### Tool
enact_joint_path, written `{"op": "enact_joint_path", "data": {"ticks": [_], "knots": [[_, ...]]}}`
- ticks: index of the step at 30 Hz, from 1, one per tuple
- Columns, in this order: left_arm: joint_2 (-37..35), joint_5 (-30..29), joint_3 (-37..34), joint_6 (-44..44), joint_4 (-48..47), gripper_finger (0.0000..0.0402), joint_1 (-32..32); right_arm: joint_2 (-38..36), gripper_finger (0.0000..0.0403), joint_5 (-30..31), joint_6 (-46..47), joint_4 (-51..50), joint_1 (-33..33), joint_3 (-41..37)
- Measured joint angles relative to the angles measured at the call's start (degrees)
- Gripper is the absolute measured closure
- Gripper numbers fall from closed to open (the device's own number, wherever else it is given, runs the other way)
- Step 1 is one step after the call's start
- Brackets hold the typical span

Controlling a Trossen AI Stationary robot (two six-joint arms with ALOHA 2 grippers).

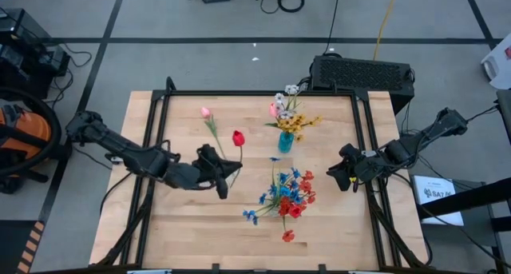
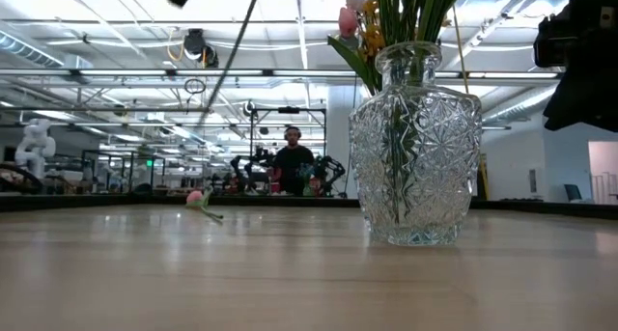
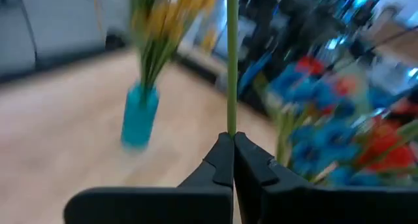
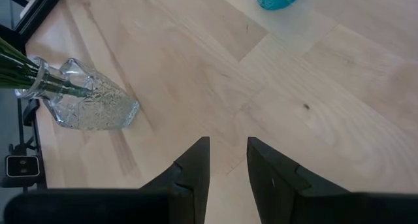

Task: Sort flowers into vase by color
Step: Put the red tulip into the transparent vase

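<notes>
1. The table point(image 1: 184, 226) fills the middle of the high view, a pale wooden top inside a dark frame.
2. The left arm reaches in from the left of the high view. The left gripper point(image 1: 221, 176) sits left of centre, and in the left wrist view its fingers point(image 3: 222, 165) are pressed shut on the green stem point(image 3: 231, 61) of a red tulip point(image 1: 238, 137), whose bloom shows just above the gripper in the high view.
3. The right arm comes in from the right edge of the high view. The right gripper point(image 1: 337, 178) hovers right of centre; its fingers point(image 4: 196, 165) stand a narrow gap apart over bare wood, holding nothing.
4. The clear cut-glass vase point(image 2: 415, 157) stands below centre in the high view. It holds red and blue flowers point(image 1: 287, 194), mixed together.
5. The small blue vase point(image 1: 285, 142) stands above centre in the high view. It holds a yellow bunch point(image 1: 299, 124), with pink and white blooms point(image 1: 279, 105) at its upper side.
6. A pink tulip point(image 1: 206, 113) lies flat on the table at upper left of centre, apart from both vases.
</notes>
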Motion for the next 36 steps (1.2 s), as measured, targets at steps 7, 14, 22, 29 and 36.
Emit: {"op": "enact_joint_path", "data": {"ticks": [7,14,22,29,36], "knots": [[-0.1,-11.4,0.1,15.2,8.6,0.0402,-5.0,0.0,0.031,0.0,1.2,0.2,0.0,0.0],[5.6,-20.4,-2.4,16.9,21.6,0.0402,-11.3,0.1,0.031,-0.1,1.4,0.1,0.0,0.0],[19.3,-25.3,-3.0,29.0,51.0,0.0402,-13.6,0.2,0.031,-0.1,1.5,0.1,0.0,0.0],[26.2,-11.5,-3.0,45.3,81.8,0.0402,-11.6,0.2,0.031,-0.1,3.0,0.1,0.0,0.0],[27.7,-6.0,-3.0,44.0,85.9,0.0402,-10.4,0.2,0.031,-0.1,3.0,0.1,0.0,0.0]]}}
